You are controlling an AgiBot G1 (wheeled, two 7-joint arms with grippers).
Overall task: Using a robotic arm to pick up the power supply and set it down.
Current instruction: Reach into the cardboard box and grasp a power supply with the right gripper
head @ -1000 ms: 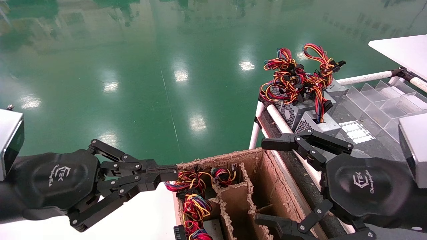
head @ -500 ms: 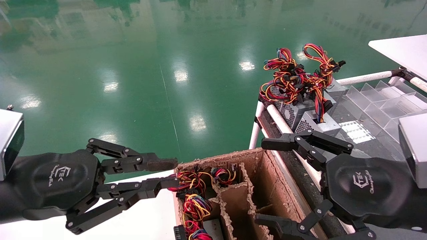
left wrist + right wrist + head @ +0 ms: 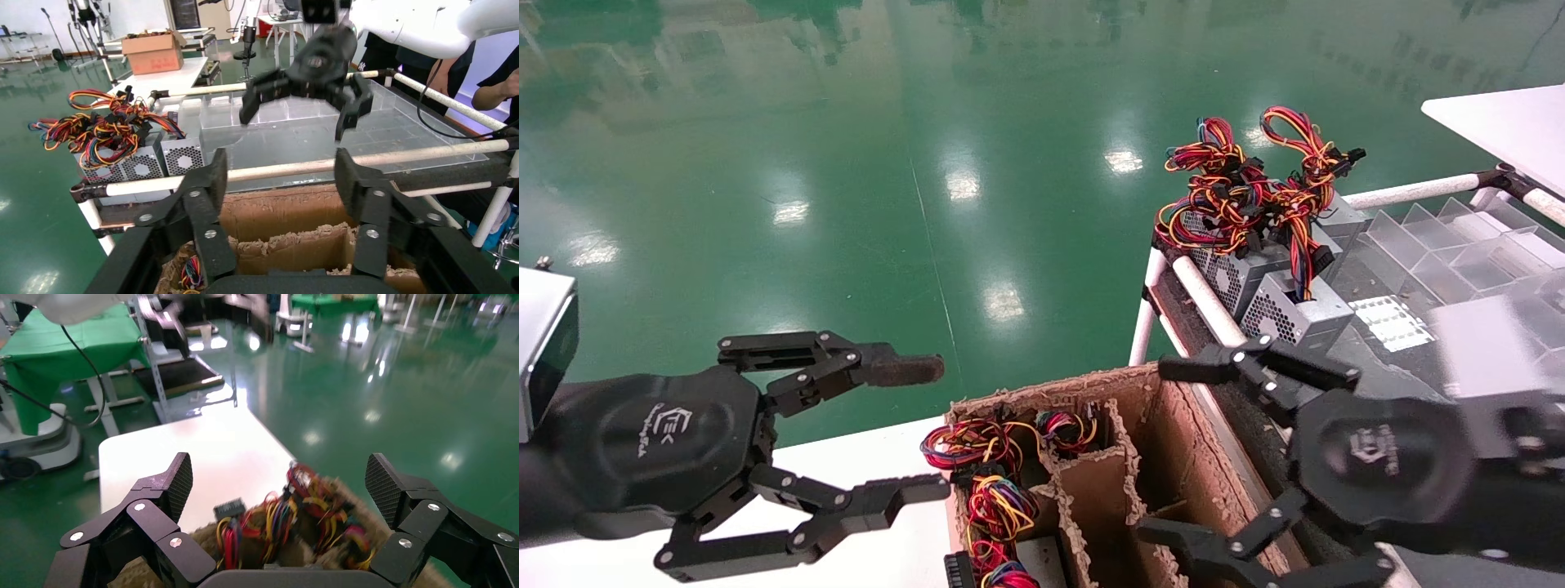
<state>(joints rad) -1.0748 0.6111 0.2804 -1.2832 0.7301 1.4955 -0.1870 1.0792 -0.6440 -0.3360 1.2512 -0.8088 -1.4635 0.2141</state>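
Observation:
Three grey power supplies (image 3: 1258,282) with tangled red, yellow and black wires (image 3: 1238,192) rest at the far left end of the rack; they show in the left wrist view too (image 3: 162,160). More wire bundles (image 3: 985,461) fill the left compartment of a cardboard box (image 3: 1091,384), the bodies under them mostly hidden. My right gripper (image 3: 1164,452) hangs open over the box's right compartment, empty, and in its own view (image 3: 280,490) the box's wires (image 3: 294,520) lie below it. My left gripper (image 3: 923,429), with a brownish pad, stands open at the box's left edge (image 3: 281,184).
A white table (image 3: 870,523) lies under the left gripper. The rack has white tube rails (image 3: 1205,298) and clear plastic dividers (image 3: 1434,245) on a dark deck. Torn cardboard partitions (image 3: 1091,498) split the box. Green floor lies beyond.
My left gripper has gone from shut to about half open. My right gripper has shifted slightly left and down toward the box, still open.

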